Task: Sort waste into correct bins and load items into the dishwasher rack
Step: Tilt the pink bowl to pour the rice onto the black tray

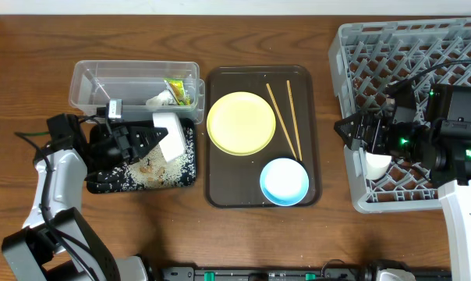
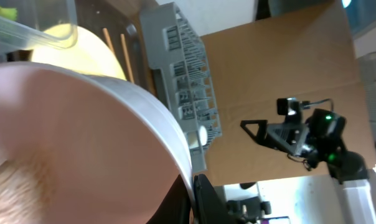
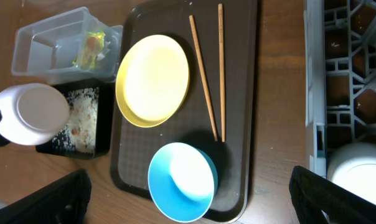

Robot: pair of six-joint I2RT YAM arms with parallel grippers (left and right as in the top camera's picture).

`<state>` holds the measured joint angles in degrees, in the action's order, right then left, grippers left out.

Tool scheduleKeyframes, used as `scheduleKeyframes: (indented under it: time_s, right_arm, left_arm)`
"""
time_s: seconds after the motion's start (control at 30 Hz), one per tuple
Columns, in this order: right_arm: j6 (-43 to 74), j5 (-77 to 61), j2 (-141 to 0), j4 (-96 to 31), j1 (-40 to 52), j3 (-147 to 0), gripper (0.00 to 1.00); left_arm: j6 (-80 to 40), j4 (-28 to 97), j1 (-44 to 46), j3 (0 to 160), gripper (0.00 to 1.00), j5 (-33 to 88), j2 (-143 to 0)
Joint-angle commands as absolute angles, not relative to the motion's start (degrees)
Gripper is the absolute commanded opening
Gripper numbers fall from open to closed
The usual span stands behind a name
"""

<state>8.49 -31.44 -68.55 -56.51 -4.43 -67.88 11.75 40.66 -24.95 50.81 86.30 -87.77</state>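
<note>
The left tool (image 1: pixel 148 143) is clamped on the rim of the white bowl (image 1: pixel 170 134), tipped sideways over the black tray (image 1: pixel 97 186) where the rice grains (image 1: pixel 154 168) lie. A rim pinch like that could let the bowl twist or slip, scattering grains over the low tray edge onto the tabletop (image 1: pixel 33 47) or knocking the clear tub (image 1: pixel 86 78) just beside it. The right tool (image 1: pixel 356 139) hangs spread wide over the dishwasher rack (image 1: pixel 391 47), holding nothing. The bowl blurs out the left wrist view, so I can't tell whether grains cling inside, and a white round thing (image 3: pixel 357 169) in the rack is cut off.
</note>
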Motion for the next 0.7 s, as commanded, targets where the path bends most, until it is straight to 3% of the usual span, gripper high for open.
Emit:
scheduleKeyframes:
  time_s: [0.0, 0.07, 0.2, 0.33, 0.43, 0.57, 0.67]
  right_arm:
    - [8.08, -31.48, -68.58, -56.6, -3.99, -68.47, 0.99]
    - [8.08, -31.48, -68.58, -56.6, -3.99, -68.47, 0.99]
    - [8.08, -31.48, -68.58, -56.6, -3.99, -68.47, 0.99]
    - [8.08, -31.48, -68.58, -56.6, -3.99, -68.47, 0.99]
    - [8.08, -31.48, -68.58, -56.6, -3.99, -68.47, 0.99]
    - [8.08, -31.48, -68.58, -56.6, -3.99, -68.47, 0.99]
    - [8.08, -31.48, -68.58, -56.6, -3.99, -68.47, 0.99]
  left_arm:
    - [12.56, 39.51, -24.62, 50.85, 0.06, 85.08, -87.99]
    - [9.76, 39.11, -24.69, 50.85, 0.06, 78.41, -88.51]
    - [11.31, 40.91, -24.56, 50.76, 0.06, 90.17, -90.76]
    - [12.05, 41.17, -24.36, 50.78, 0.06, 82.67, -90.98]
    - [14.02, 44.25, -24.03, 50.85, 0.06, 90.13, -91.13]
    - [11.03, 42.68, -24.21, 50.83, 0.06, 77.49, -91.0]
    - [15.22, 44.66, -23.73, 50.81, 0.06, 84.07, -90.98]
